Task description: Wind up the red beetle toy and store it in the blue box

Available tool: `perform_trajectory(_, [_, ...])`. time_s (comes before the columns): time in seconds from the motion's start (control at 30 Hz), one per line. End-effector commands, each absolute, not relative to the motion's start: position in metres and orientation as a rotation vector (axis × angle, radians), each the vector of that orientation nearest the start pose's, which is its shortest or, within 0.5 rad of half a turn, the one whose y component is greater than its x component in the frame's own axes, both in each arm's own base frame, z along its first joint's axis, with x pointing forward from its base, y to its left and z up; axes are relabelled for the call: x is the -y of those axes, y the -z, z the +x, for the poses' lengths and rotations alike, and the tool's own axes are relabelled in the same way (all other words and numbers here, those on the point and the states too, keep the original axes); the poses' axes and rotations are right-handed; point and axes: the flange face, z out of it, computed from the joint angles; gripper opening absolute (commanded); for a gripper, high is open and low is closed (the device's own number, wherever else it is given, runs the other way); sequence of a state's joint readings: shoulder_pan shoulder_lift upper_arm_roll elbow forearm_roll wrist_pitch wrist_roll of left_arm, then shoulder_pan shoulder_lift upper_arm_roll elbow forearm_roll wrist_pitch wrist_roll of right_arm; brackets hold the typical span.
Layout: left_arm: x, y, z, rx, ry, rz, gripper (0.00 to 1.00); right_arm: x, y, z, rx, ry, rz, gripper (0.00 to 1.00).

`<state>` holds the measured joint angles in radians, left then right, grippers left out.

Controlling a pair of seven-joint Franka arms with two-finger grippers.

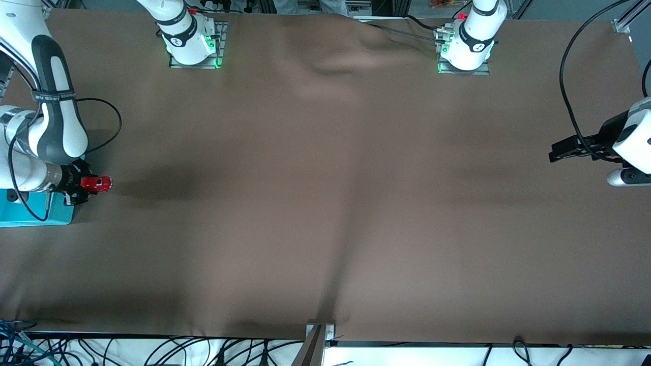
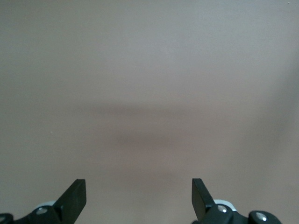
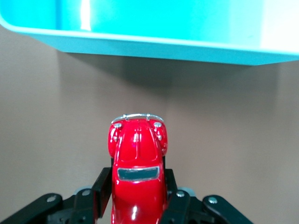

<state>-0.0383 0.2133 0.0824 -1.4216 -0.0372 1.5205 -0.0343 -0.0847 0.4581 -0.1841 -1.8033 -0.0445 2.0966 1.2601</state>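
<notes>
The red beetle toy (image 1: 98, 183) (image 3: 137, 154) is a small glossy red car. My right gripper (image 1: 87, 184) (image 3: 137, 176) is shut on its sides, and its nose sticks out past the fingertips. It is held over the brown cloth just beside the blue box (image 1: 30, 216) (image 3: 140, 45), at the right arm's end of the table. My right arm hides part of that turquoise bin. At the left arm's end of the table my left gripper (image 1: 555, 151) (image 2: 138, 186) waits open over bare cloth with nothing between its fingers.
A brown cloth (image 1: 325, 203) covers the table, with a raised fold (image 1: 346, 61) between the two arm bases. A metal bracket (image 1: 319, 335) and loose cables (image 1: 152, 351) sit at the table edge nearest the front camera.
</notes>
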Motion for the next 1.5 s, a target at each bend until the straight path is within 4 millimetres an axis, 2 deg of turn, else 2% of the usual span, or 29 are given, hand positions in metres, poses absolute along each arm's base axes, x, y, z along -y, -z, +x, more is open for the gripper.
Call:
perform_trajectory(0.0, [-0.018, -0.575, 0.610, 0.118, -0.157, -3.170, 1.00, 0.159, -0.313, 0.596, -2.239, -0.198, -2.523, 0.00])
perform_trajectory(0.23, [-0.019, -0.579, 0.608, 0.110, -0.144, -3.174, 1.00, 0.172, -0.341, 0.578, -2.085, -0.282, -2.683, 0.00])
perform_trajectory(0.57, [-0.012, -0.581, 0.608, 0.074, -0.140, -3.178, 1.00, 0.262, -0.370, 0.538, -1.767, -0.326, -2.864, 0.00])
perform_trajectory(0.7, [-0.011, -0.581, 0.608, 0.074, -0.140, -3.180, 1.00, 0.288, -0.373, 0.527, -1.646, -0.331, -2.915, 0.00])
perform_trajectory(1.13, [-0.006, -0.581, 0.608, 0.074, -0.141, -3.177, 1.00, 0.338, -0.359, 0.504, -1.359, -0.341, -3.020, 0.00])
perform_trajectory(1.37, [-0.002, -0.581, 0.608, 0.054, -0.141, -3.189, 1.00, 0.371, -0.340, 0.491, -1.225, -0.325, -3.066, 0.00])
perform_trajectory(1.47, [-0.002, -0.581, 0.608, 0.054, -0.141, -3.189, 1.00, 0.378, -0.329, 0.490, -1.175, -0.316, -3.073, 0.00])
